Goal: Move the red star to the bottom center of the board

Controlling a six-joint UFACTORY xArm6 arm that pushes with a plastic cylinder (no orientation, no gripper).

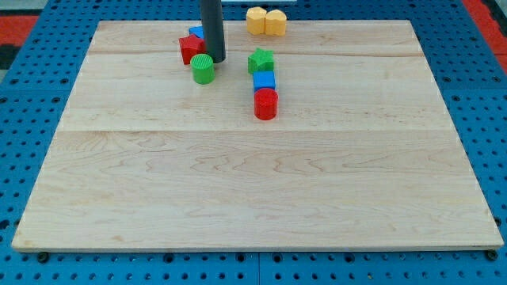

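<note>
The red star lies near the view's top, left of centre, on the wooden board. My tip rests on the board just right of the red star, touching or nearly touching it. A green cylinder sits just below and left of my tip. A blue block peeks out behind the red star, partly hidden by the rod.
A green star, a blue cube and a red cylinder form a column right of my tip. Two yellow blocks sit at the board's top edge.
</note>
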